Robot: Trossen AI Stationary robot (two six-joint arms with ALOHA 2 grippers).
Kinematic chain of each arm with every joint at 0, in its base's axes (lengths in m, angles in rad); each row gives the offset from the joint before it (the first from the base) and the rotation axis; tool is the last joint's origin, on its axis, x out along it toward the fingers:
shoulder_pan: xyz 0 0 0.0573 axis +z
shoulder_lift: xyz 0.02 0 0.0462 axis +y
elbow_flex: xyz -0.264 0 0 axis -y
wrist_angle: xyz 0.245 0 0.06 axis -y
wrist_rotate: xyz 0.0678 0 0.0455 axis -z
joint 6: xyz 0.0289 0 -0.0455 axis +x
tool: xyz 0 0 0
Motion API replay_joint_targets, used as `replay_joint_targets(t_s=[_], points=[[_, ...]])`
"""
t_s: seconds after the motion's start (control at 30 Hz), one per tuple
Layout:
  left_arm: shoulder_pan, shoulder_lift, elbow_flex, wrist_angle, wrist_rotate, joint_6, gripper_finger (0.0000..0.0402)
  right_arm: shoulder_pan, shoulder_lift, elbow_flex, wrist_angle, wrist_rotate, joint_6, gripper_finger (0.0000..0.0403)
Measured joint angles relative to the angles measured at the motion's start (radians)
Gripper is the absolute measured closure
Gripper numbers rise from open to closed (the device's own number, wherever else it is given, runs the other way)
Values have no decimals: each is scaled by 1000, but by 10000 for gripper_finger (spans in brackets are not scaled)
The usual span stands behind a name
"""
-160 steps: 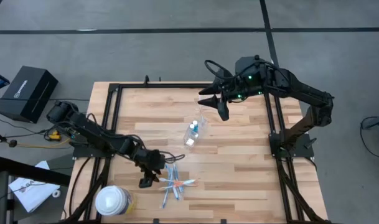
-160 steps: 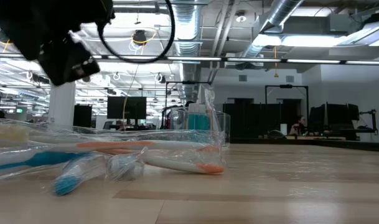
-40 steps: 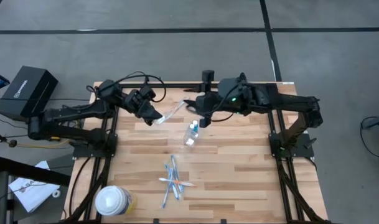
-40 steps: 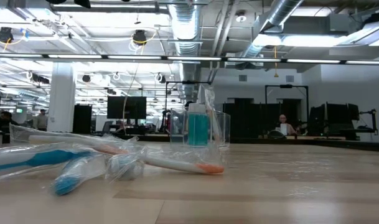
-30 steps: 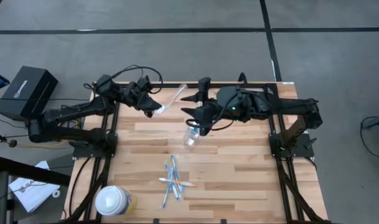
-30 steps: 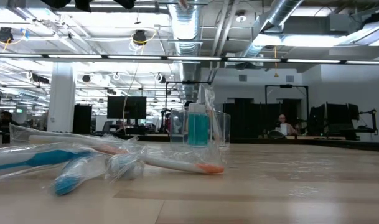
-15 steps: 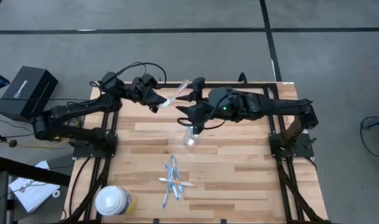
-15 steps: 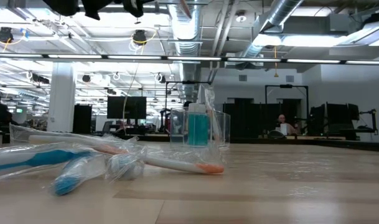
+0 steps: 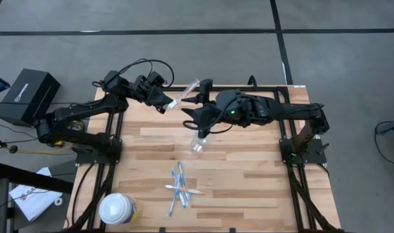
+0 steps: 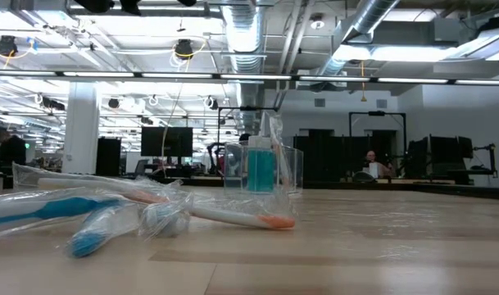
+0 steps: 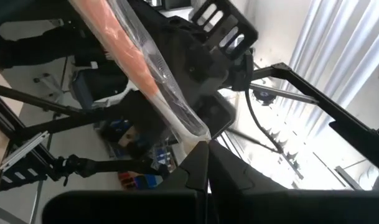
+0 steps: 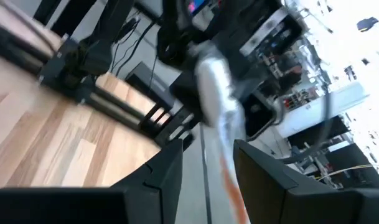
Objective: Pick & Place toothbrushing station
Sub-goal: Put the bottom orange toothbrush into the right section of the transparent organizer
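Note:
My left gripper (image 9: pixel 165 103) is shut on a wrapped orange-and-white toothbrush (image 9: pixel 184 94), held high over the table's far edge. My right gripper (image 9: pixel 191 111) is open, and in the right wrist view its fingers (image 12: pixel 170 171) stand on either side of the toothbrush's free end (image 12: pixel 217 106) without touching it. A clear cup (image 9: pixel 200 139) with a blue tube inside stands upright on the table below the right gripper. Several more wrapped toothbrushes (image 9: pixel 180 188) lie crossed in a pile near the front edge and also show in the low view (image 10: pixel 110 209). My left gripper pinches one end of the toothbrush's clear wrapper (image 11: pixel 192 132) between its two fingers. It comes from the table's left, and the fingers lie along the toothbrush. The toothbrush sticks out past the fingertips toward my right gripper, slanting slightly upward, clear of the table.
A large round white-topped yellowish container (image 9: pixel 117 208) stands at the table's near left corner. A black box (image 9: pixel 30 96) sits on the floor to the left. Bare wood lies on the table's right half (image 9: pixel 248 175).
My left gripper has shut on the toothbrush and carried it high up from the pile toward the table's far edge. My right gripper has shifted left toward the toothbrush's free end. The cup and the pile have stayed put.

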Motion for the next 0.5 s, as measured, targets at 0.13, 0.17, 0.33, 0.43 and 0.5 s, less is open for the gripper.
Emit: replay_joint_targets(t_s=[0.13, 0.17, 0.33, 0.43, 0.5], points=[[0, 0, 0, 0, 1, 0, 401, 0, -2, 7, 22, 0, -4, 270], [0, 0, 0, 0, 4, 0, 401, 0, -1, 5, 27, 0, -8, 271], [0, 0, 0, 0, 6, 0, 401, 0, -2, 5, 42, 1, -12, 271], [0, 0, 0, 0, 6, -1, 401, -4, -1, 5, 35, -1, -12, 271], [0, 0, 0, 0, 6, -1, 401, -6, -1, 5, 37, -7, -11, 270]])
